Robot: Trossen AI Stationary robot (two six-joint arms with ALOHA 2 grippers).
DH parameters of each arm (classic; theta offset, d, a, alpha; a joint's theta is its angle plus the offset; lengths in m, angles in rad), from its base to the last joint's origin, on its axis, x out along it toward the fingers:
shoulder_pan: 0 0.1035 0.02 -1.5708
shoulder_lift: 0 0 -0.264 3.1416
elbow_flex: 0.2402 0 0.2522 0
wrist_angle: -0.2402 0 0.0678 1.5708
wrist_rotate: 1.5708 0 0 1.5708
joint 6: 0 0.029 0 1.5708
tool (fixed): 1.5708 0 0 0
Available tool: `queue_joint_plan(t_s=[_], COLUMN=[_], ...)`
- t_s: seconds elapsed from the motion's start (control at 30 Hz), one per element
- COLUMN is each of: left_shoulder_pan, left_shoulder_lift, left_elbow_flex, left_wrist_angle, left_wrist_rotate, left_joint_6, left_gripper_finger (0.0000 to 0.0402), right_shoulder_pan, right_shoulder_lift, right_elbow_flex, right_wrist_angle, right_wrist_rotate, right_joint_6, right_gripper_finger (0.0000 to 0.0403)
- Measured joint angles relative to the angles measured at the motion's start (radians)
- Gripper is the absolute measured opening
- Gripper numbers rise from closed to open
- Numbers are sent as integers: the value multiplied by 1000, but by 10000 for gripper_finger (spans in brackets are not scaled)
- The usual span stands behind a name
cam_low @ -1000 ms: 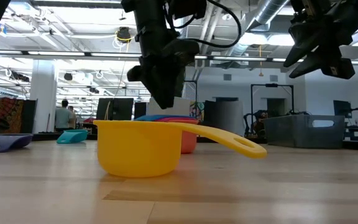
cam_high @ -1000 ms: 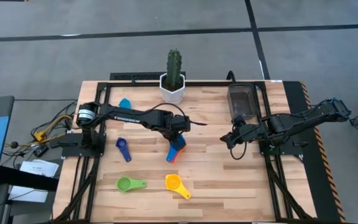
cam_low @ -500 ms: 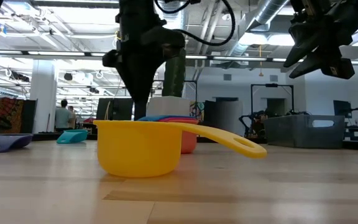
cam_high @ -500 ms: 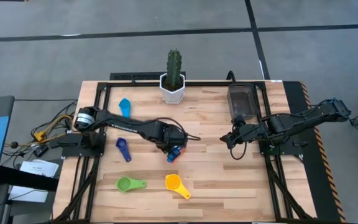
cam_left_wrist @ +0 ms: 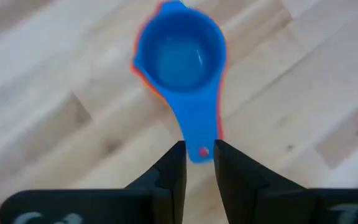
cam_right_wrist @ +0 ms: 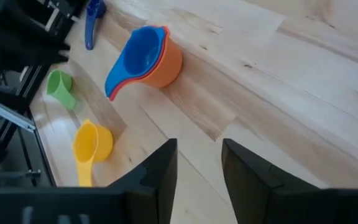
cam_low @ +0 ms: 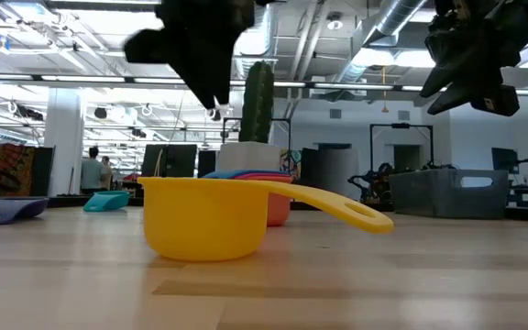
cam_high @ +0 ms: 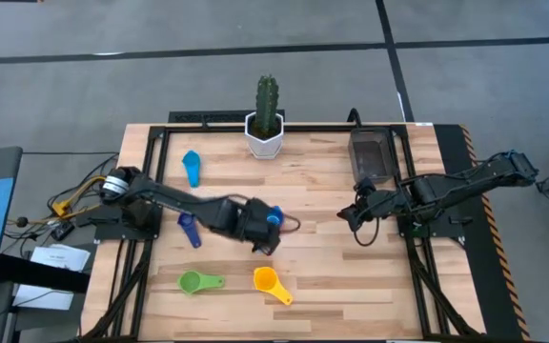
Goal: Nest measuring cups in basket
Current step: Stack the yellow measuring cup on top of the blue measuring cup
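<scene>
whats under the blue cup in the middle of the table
The blue cup sits nested in a red cup, itself inside the orange cup. The red one shows only as a rim; its bowl is covered.

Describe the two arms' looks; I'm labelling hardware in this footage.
Both arms are dark, slim and jointed. The left arm has a silvery round joint at its base; the right arm trails thin black cables. Each end effector, left and right, has two flat dark fingers.

The pale wooden tabletop (cam_high: 322, 257) carries a white cactus pot (cam_high: 265, 136) at twelve o'clock and the dark basket (cam_high: 370, 155) at one. A light blue cup (cam_high: 192, 166) lies at ten, a dark blue cup (cam_high: 188, 229) at nine, a green cup (cam_high: 196, 282) at seven, a yellow cup (cam_high: 269, 282) at six. Near the centre sits a stack of blue, red and orange cups (cam_right_wrist: 146, 57).
</scene>
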Motion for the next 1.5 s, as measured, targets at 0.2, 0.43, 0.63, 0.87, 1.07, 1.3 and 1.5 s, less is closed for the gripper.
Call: queue_joint_plan(t_s=[0.2, 0.43, 0.63, 0.87, 1.07, 1.3, 1.5], left_shoulder_pan=[-134, -240, -292, -314, -319, -339, -349], left_shoulder_lift=[7, 7, 38, 42, 58, 87, 183], left_elbow_flex=[0, -10, -46, -56, -57, -56, -56], left_wrist_angle=[-2, 4, 32, 68, 66, 113, 271], left_wrist_rotate=[-31, -124, -144, -155, -146, -109, -128], left_joint_6=[-243, -389, -453, -413, -418, -495, -522], left_gripper_finger=[69, 73, 122, 189, 213, 211, 211], right_shoulder_pan=[8, 49, 121, 198, 252, 313, 338], right_shoulder_lift=[0, 0, 68, 279, 451, 561, 583], right_elbow_flex=[0, 0, 1, 1, 22, 112, 161], right_wrist_angle=[-1, 46, 206, 441, 532, 529, 505], right_wrist_rotate=[1, 36, 120, 162, 167, 167, 196], right_joint_6=[-25, 50, 144, 276, 379, 401, 394], right_gripper_finger=[157, 152, 142, 127, 116, 113, 113])
